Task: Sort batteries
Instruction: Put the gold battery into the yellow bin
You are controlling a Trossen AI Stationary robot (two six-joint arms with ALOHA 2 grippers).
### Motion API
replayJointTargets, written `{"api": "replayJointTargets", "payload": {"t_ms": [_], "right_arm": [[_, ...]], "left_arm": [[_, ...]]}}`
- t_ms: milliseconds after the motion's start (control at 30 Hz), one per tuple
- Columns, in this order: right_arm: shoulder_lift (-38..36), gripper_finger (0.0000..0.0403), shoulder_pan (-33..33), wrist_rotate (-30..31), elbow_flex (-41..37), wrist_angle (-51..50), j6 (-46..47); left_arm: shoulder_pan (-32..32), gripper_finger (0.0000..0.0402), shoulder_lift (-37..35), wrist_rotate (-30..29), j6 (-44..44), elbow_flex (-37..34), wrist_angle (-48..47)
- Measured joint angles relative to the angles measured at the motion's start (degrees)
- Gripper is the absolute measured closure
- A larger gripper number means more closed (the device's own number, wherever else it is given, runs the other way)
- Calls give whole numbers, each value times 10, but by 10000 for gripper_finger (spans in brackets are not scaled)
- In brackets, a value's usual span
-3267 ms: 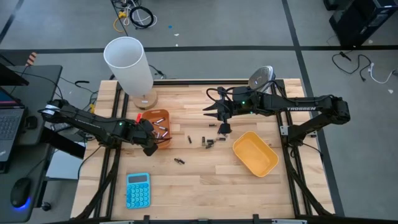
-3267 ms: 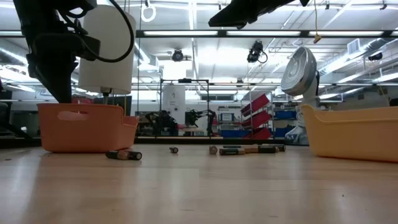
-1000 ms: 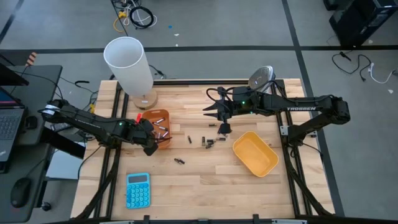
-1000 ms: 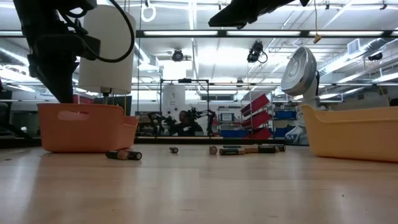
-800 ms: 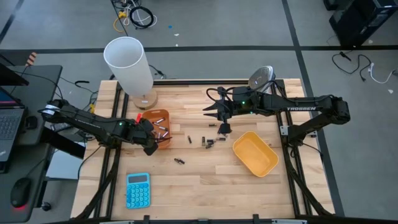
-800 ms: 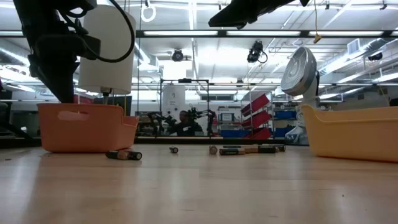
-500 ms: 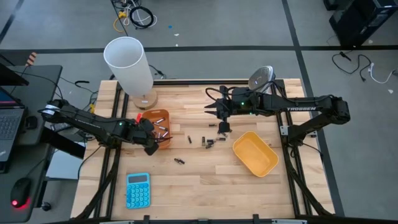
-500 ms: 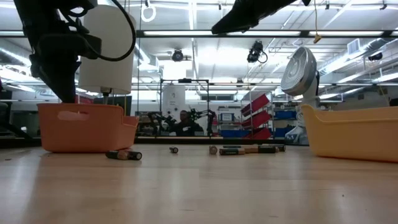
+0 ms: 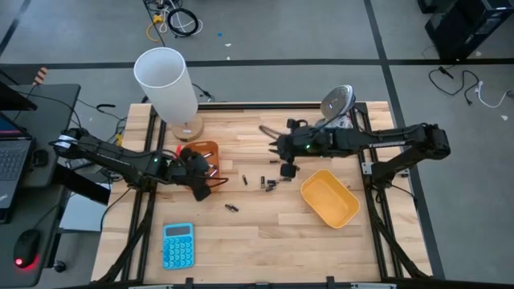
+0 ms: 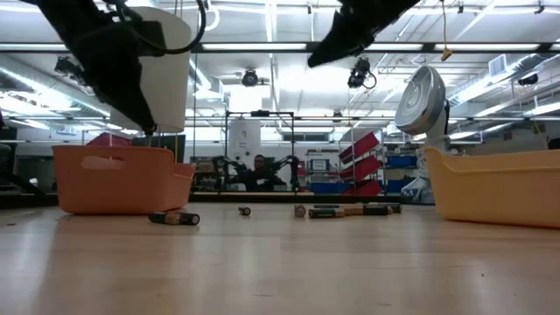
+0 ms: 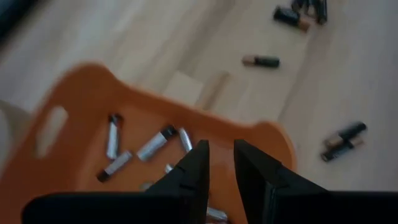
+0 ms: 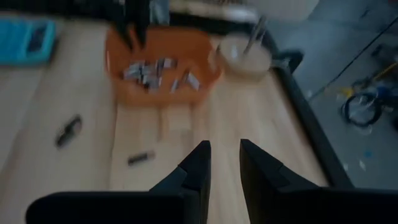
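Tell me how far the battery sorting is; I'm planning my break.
Partly done. Silvery cells already lie in the orange tray. Neither tool holds anything: the left tool hangs over that tray, the right tool above the table. Dark cells remain loose, and the yellow tray looks empty.

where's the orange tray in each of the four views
High view: orange tray left of centre, beside the left gripper.
Low view: far left, resting on the table.
Left wrist view: fills the lower left, silvery batteries inside.
Right wrist view: upper centre.
Shared landmark: the silvery batteries in it.
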Motion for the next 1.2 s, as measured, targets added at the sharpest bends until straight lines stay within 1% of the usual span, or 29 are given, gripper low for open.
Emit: {"api": "replayJointTargets", "payload": {"t_ms": [167,333,433,500,600,867,1033,1200], "right_arm": [[66,324,18,4,7,-32,13],[121,323,26,2,34,-73,37],[151,323,34,-12,46,-99,46],[168,322,40,-23,51,-106,52],[194,320,47,-33,52,-124,58],[247,315,55,-32,52,-166,65],[257,315,55,-32,52,-178,77],[256,304,55,-32,51,-176,78]], "left_arm": [[0,325,0,-65,74,0,40],[0,325,0,-129,159,0,93],[0,325,0,-166,186,0,108],[0,325,0,-181,192,0,107],[0,325,0,-184,193,0,107],[-1,325,0,-177,191,0,105],[-1,325,0,-170,191,0,95],[-1,325,0,-170,191,0,93]]}}
